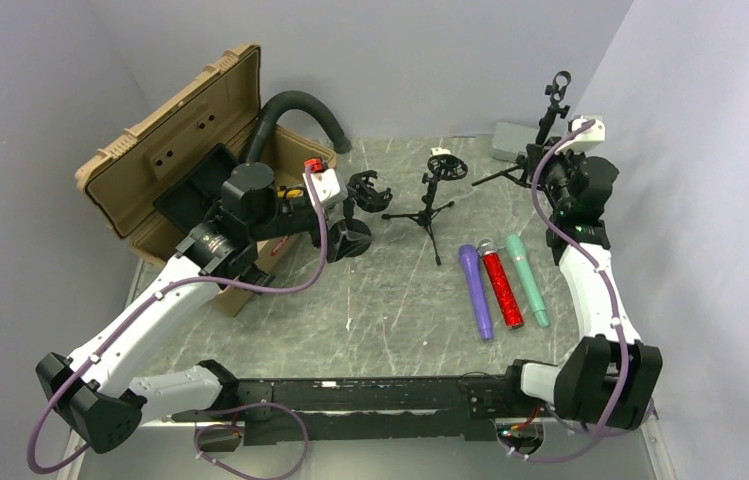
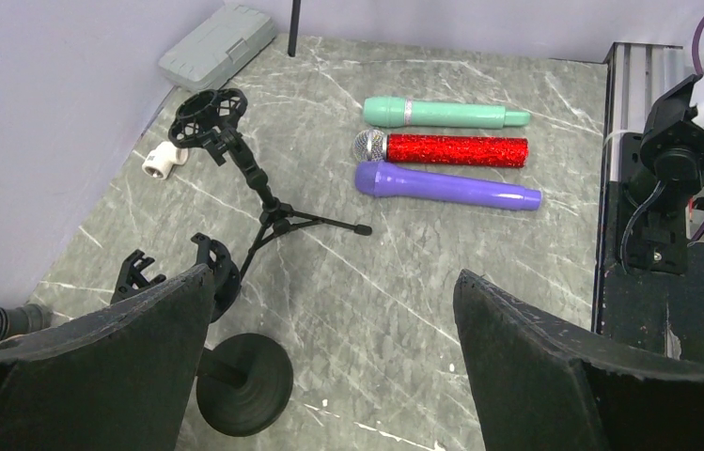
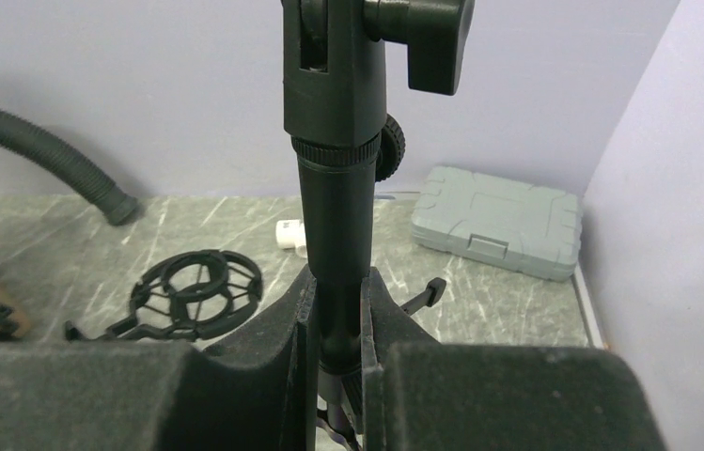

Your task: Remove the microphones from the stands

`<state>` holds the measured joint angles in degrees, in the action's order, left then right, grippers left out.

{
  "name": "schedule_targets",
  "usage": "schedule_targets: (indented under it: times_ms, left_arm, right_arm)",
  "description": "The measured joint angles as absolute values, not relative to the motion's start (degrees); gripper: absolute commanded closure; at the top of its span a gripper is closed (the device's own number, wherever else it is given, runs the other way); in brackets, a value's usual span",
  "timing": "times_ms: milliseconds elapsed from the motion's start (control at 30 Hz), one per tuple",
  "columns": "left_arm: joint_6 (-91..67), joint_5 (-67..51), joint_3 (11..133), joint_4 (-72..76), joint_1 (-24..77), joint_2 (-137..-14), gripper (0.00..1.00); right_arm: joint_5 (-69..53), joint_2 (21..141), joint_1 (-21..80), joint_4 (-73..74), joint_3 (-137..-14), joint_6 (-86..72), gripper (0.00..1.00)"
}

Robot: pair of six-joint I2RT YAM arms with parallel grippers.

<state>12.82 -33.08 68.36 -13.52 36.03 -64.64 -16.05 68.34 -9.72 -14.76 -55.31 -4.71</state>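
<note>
black stand pole clenched in right gripper at back right — left gripper spread wide, empty. three microphones already flat on table — looks finished; next, letting go.

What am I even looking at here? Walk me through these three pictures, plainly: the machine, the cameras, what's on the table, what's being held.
Two robot arms are bolted at the table's near edge. The overhead picture looks down from behind them; the other two come from cameras on each wrist.

The right gripper is shut on the upright pole of a tall black stand at the far right. The left gripper is open and holds nothing.

On the grey table lie three microphones side by side: purple, red glitter and green. Nearby stand a small tripod with an empty ring holder, a round-based holder, a grey case and an open tan case.
</note>
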Motion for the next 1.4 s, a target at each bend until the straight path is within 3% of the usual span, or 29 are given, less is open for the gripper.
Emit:
schedule_targets:
  times_ms: [467, 933, 1400]
  left_arm:
    - [12.8, -33.0, 67.8, -13.1, 36.0, -64.9, 0.01]
    - [12.8, -32.5, 67.7, -13.1, 36.0, -66.3, 0.01]
    - [12.8, -32.0, 66.4, -12.4, 36.0, -67.6, 0.01]
  right_arm:
    - [-12.9, 80.2, -9.7, -25.9, -51.3, 1.0, 1.00]
    - [-20.4, 95.2, -9.7, -42.9, -45.5, 4.9, 1.00]
    - [-26.2, 102.5, -9.7, -54.3, -44.8, 3.5, 1.00]
